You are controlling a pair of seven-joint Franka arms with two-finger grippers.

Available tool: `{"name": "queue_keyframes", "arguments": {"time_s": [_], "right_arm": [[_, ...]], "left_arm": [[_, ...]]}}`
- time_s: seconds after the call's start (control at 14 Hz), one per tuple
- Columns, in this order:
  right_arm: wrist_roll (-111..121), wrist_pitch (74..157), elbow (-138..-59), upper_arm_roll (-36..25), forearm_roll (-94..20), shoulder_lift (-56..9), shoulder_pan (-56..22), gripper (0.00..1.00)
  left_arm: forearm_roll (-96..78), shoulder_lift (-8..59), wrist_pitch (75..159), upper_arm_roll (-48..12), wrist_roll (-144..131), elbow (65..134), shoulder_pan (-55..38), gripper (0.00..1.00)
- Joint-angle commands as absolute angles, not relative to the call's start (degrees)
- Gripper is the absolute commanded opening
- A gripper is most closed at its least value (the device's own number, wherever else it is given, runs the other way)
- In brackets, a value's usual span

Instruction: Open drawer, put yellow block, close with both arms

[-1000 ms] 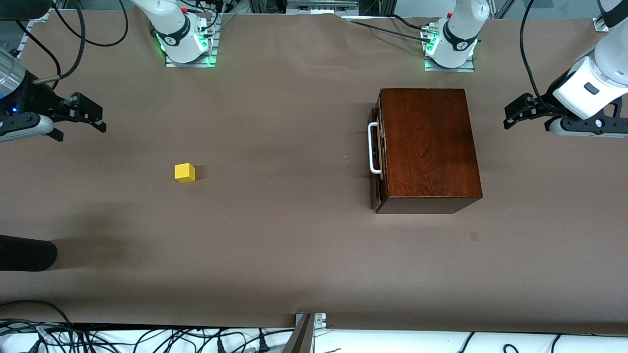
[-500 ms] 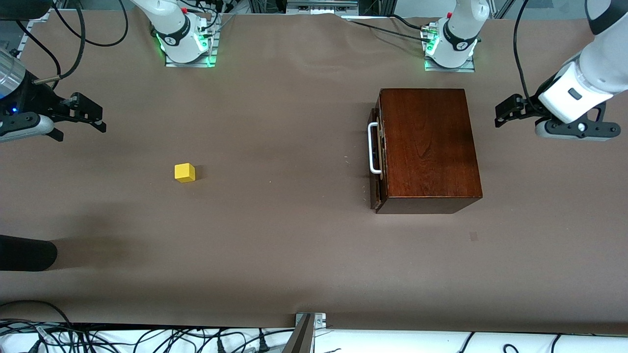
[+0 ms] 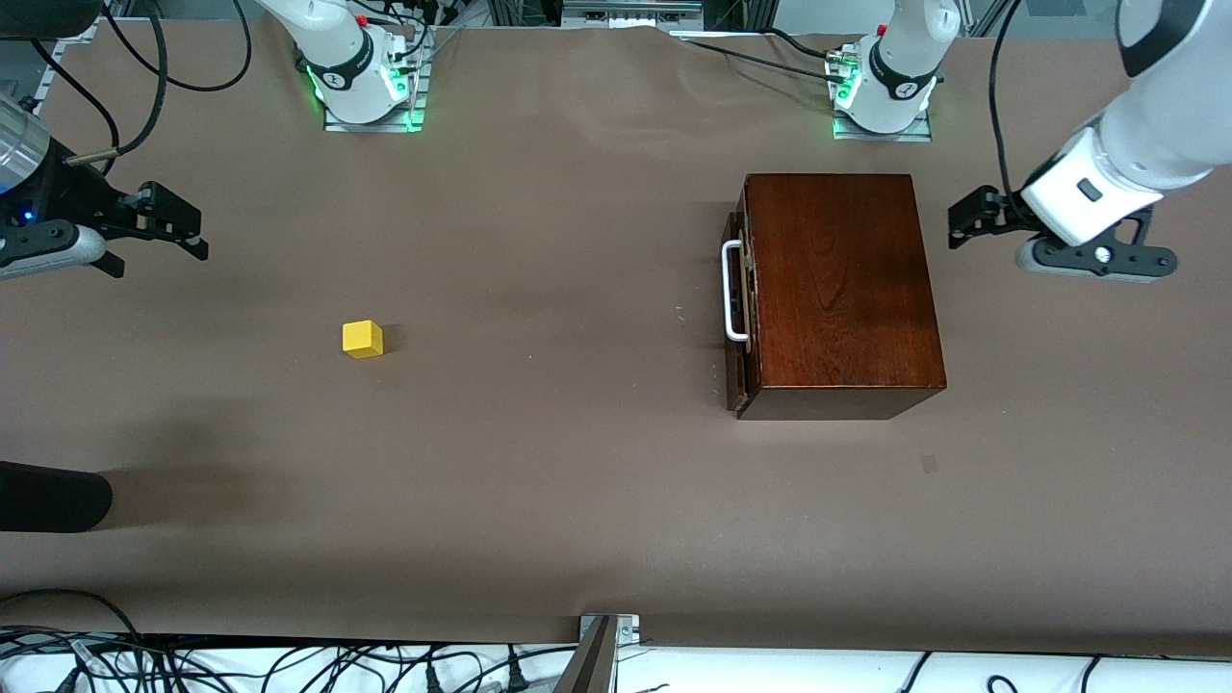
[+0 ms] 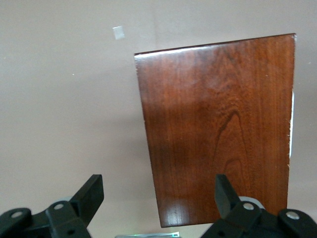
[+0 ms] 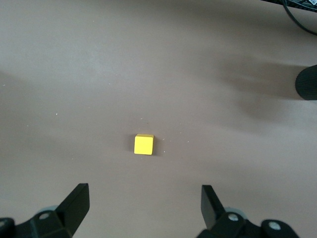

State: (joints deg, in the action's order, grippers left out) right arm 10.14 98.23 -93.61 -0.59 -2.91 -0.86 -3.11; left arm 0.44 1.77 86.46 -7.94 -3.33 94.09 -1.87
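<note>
Table (image 3: 577, 500) covered edge to edge in a plain brown sheet, matte, with faint creases toward the arms' bases and a small pale patch (image 3: 928, 464) on its surface. Black cables (image 3: 289, 664) lie tangled on a white strip along the edge nearest the front camera, and a grey metal bracket (image 3: 606, 635) is fixed mid-edge there. More black cables (image 3: 144, 67) loop over the corner at the right arm's end; light is even and soft, and a dark rounded object (image 3: 48, 496) at that end casts a blurred shadow.
</note>
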Motion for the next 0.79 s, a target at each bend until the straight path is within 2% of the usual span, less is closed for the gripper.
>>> {"name": "queue_keyframes", "arguments": {"time_s": [0.0, 0.5, 0.71], "right_arm": [[10.4, 96.9, -91.9, -0.6, -3.0, -1.4, -2.9, 1.0], [10.4, 96.9, -91.9, -0.6, -3.0, -1.4, -2.9, 1.0], [10.4, 96.9, -91.9, -0.7, -3.0, -1.4, -2.9, 1.0]], "left_arm": [[1.6, 2.6, 85.4, -11.1, -4.4, 92.4, -2.1, 1.0], [2.4, 6.5, 89.1, -20.4, -14.3, 90.0, -2.5, 1.0], [4.7, 10.4, 89.3, -20.9, -22.4, 87.5, -7.5, 1.0]]}}
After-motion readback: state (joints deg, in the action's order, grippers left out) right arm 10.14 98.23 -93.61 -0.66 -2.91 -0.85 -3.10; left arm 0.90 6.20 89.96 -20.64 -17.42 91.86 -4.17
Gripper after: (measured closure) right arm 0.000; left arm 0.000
